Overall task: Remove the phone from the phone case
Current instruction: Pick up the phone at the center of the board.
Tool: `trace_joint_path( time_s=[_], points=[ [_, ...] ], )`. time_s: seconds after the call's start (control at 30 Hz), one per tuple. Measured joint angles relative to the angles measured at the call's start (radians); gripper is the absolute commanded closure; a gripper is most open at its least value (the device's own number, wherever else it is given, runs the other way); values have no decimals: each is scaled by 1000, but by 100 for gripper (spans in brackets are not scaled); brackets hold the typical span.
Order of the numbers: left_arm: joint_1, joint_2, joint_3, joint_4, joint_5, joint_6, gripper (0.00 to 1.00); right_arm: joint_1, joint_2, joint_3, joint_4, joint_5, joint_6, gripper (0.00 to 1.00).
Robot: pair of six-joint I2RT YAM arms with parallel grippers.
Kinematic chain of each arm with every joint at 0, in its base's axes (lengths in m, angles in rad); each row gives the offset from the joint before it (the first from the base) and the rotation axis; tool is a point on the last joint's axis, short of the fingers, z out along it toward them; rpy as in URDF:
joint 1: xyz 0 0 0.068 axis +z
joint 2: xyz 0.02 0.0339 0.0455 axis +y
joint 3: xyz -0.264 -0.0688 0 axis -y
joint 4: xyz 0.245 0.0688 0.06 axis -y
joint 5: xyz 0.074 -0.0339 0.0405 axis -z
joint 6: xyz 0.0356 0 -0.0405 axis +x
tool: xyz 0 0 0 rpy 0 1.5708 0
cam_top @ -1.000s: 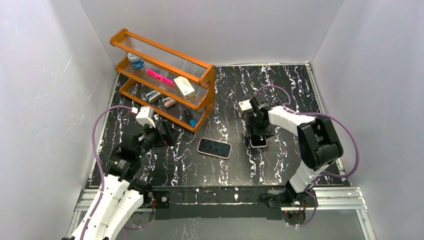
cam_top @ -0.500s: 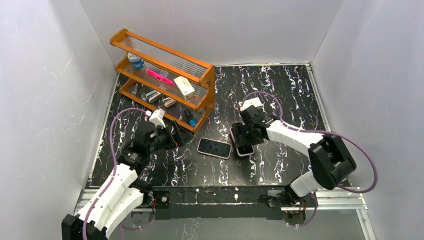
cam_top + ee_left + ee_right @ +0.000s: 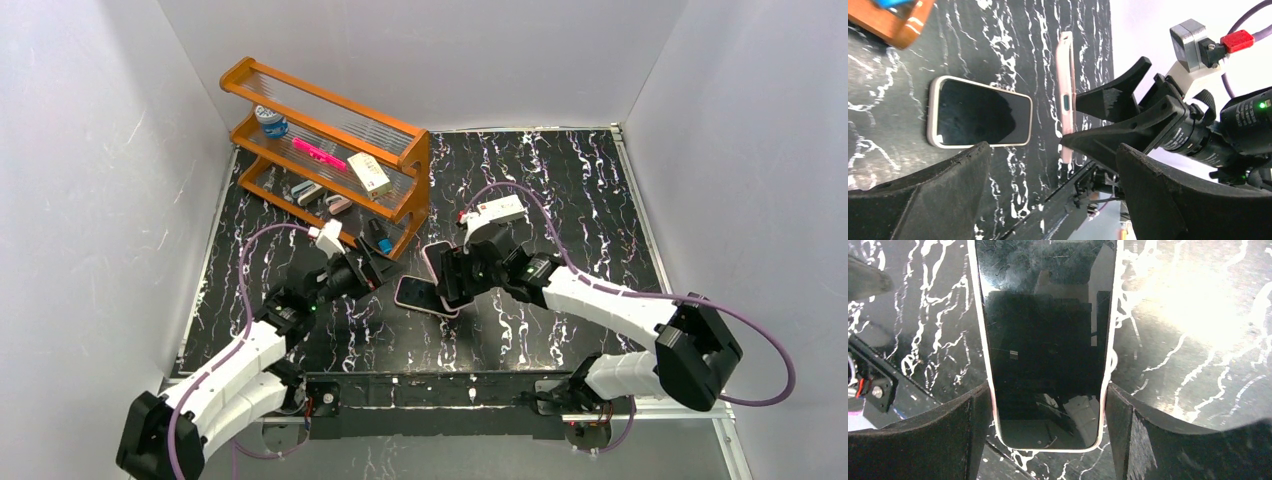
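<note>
The right wrist view shows the cased phone (image 3: 1045, 340) face-on, clamped by its 2 long edges in the right gripper (image 3: 447, 277). Only the left wrist view shows it edge-on, pink-rimmed, near a second phone (image 3: 978, 119) lying flat on the table (image 3: 998, 45). The left gripper (image 3: 372, 265) gapes wide, empty.

Black table (image 3: 560, 200) veined white, orange shelf (image 3: 419, 175), pale pink phone case (image 3: 1066, 75), black-screened phone (image 3: 1048, 340).

An orange rack (image 3: 421, 175) holds a pink marker (image 3: 318, 153).

Right tool (image 3: 452, 278) grips cased phone (image 3: 434, 258); second phone (image 3: 418, 295) lies flat beside.
</note>
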Motion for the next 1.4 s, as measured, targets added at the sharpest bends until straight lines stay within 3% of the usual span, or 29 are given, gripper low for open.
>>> trace_joint_path(
  time_s=[0.3, 0.7, 0.8, 0.93, 1.07, 1.13, 1.2, 1.27, 1.4],
  points=[
    [-150, 53, -2, 108, -77, -94, 9, 123, -46, -50, 171, -1, -2, 99],
    [-231, 58, -28, 153, -220, -163, 28, 193, -71, -107, 328, 10, 1, 99],
    [-256, 79, -35, 182, -232, -166, 38, 197, -71, -113, 369, 13, 6, 99],
    [-275, 94, -37, 204, -237, -166, 71, 201, -71, -113, 392, 14, 15, 99],
    [-276, 93, -39, 238, -244, -144, 89, 201, -71, -121, 428, 17, 21, 98],
    [-274, 93, -48, 246, -253, -140, 99, 201, -71, -130, 451, 29, 14, 86],
    [-276, 92, -58, 250, -259, -138, 100, 201, -71, -145, 466, 35, 6, 70],
    [-277, 90, -79, 260, -268, -139, 100, 203, -72, -163, 486, 30, 7, 38],
    [-282, 71, -85, 269, -279, -139, 100, 200, -99, -195, 529, 21, 23, 2]
  ],
)
